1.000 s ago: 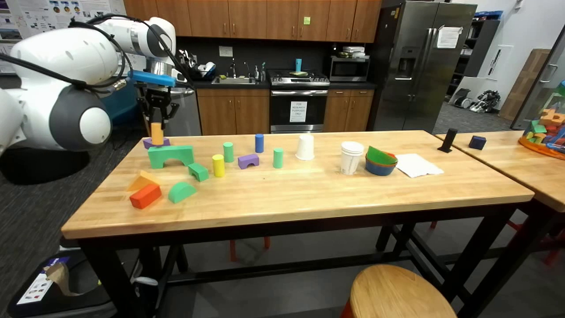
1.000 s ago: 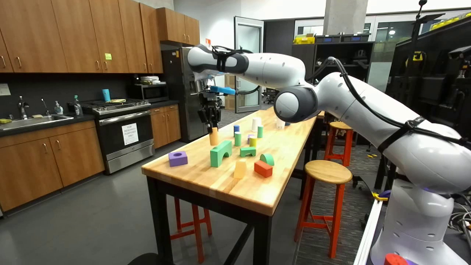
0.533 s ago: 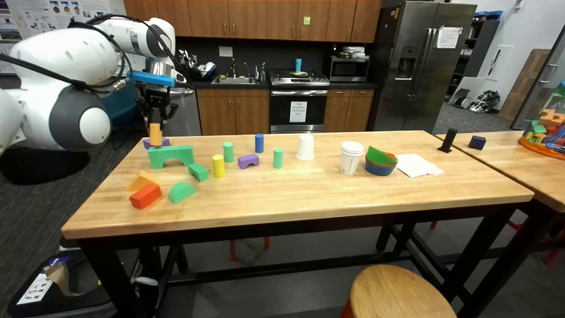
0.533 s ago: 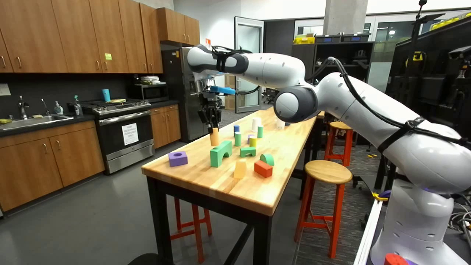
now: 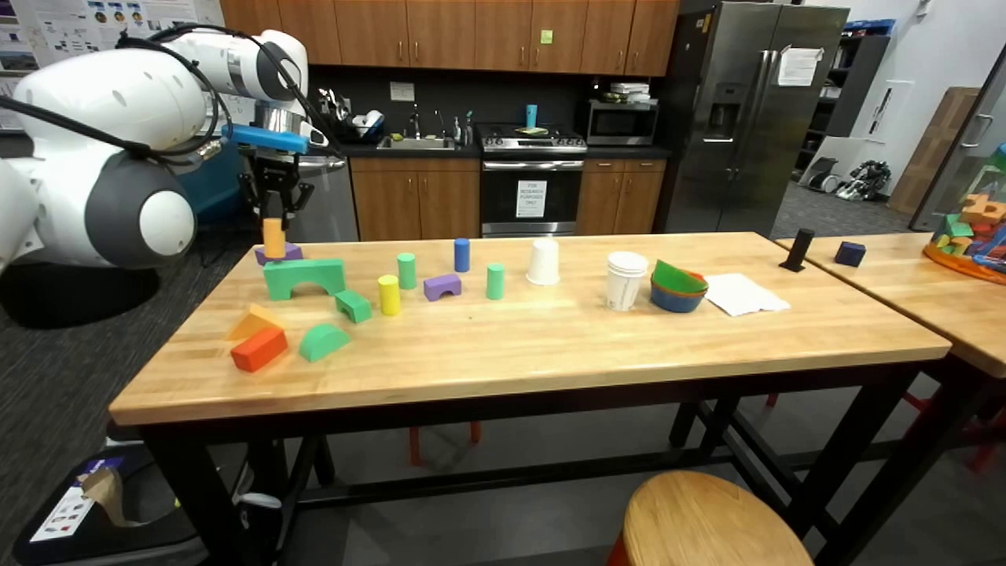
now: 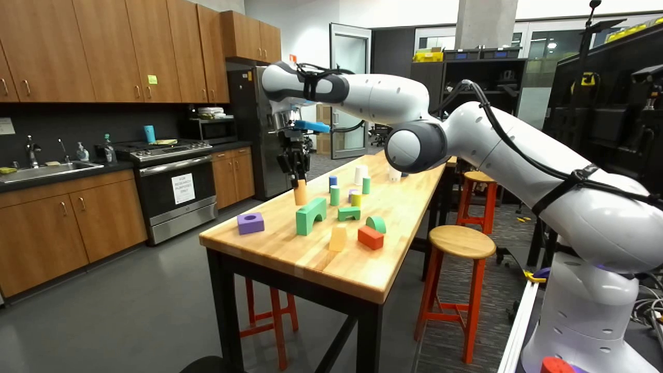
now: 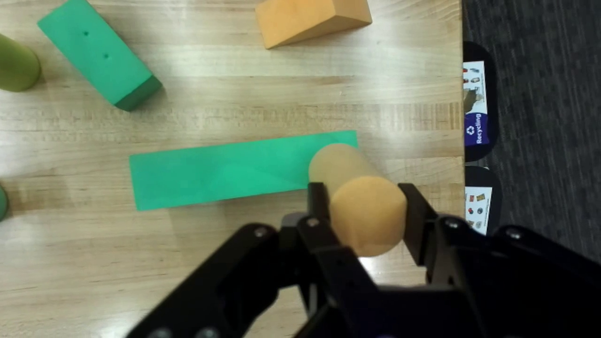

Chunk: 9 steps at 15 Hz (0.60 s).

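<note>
Pinching a nearly upright orange cylinder (image 7: pixel 368 218), the gripper (image 7: pixel 364 199) has shifted slightly toward picture-left in both exterior views since half a second ago. In an exterior view the orange cylinder partly hides the purple holed block (image 5: pixel 293 252); in the wrist view it covers a corner of the green arch (image 7: pixel 225 171). The red rectangular block (image 5: pixel 260 349) and yellow cylinder (image 5: pixel 389 295) lie unmoved.

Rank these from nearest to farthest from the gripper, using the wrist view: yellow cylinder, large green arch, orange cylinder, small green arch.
1. Orange cylinder: held between the fingers.
2. Large green arch: to the left, its right end partly hidden.
3. Small green arch: upper left.
4. Yellow cylinder: far left, at the picture's edge.
</note>
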{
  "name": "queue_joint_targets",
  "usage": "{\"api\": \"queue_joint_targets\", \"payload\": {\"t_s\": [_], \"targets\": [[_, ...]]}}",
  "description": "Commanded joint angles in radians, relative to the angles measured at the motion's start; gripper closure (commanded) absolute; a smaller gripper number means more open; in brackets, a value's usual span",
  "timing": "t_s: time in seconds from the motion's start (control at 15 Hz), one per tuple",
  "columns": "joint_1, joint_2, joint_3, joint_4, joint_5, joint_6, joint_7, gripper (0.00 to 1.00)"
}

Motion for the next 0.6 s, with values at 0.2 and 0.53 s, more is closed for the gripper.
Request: {"api": "queue_joint_targets", "payload": {"t_s": [0.2,0.53], "targets": [[-0.002,0.002,0.003,0.012,0.006,-0.016,0.005,0.85],[-0.011,0.014,0.004,0.015,0.009,-0.016,0.003,0.85]]}}
